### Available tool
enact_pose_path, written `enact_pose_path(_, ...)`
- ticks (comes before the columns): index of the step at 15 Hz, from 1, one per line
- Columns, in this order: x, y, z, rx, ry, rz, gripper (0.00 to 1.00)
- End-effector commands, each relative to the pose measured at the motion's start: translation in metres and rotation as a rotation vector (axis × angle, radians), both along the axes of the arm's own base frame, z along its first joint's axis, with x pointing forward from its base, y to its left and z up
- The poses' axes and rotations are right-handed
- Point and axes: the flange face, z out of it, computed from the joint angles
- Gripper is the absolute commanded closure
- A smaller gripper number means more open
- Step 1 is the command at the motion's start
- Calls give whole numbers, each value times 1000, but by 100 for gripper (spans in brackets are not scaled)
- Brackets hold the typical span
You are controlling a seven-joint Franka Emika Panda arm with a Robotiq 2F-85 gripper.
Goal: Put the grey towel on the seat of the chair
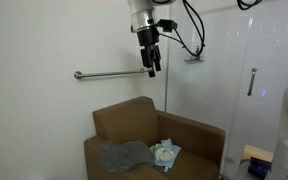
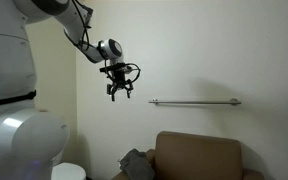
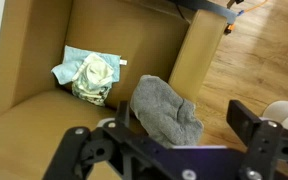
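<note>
Empty gripper high above the armchair

The black two-finger gripper (image 2: 121,94) hangs with fingers spread wide, holding nothing. Below, the crumpled grey towel (image 3: 166,108) lies at the edge of the brown upholstered armchair's (image 3: 24,60) seat (a pale blue bundled cloth (image 3: 87,75) sits beyond). Placement looks done, so withdraw straight upward, fingers apart, to avoid snagging.

1. One brown chair (image 1: 124,120)
2. One grey towel (image 3: 166,108)
3. One pale blue-and-cream crumpled cloth (image 3: 87,76)
4. One long metal wall rail (image 2: 194,101)
5. One robot arm (image 2: 79,30) with one gripper (image 2: 120,95)
6. One vertical handle (image 1: 251,82)
</note>
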Motion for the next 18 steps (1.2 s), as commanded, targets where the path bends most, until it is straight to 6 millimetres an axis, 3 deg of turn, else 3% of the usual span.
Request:
enact_pose_path(1,0,0,0,0,1,0,0)
enact_pose_path(7,0,0,0,0,1,0,0)
enact_pose_path(9,-3,-10,8,-7,-11,10,0)
enact_pose_path(13,18,-34,13,-53,-44,93,0)
enact_pose_path(18,58,-62,13,3,-175,290,0)
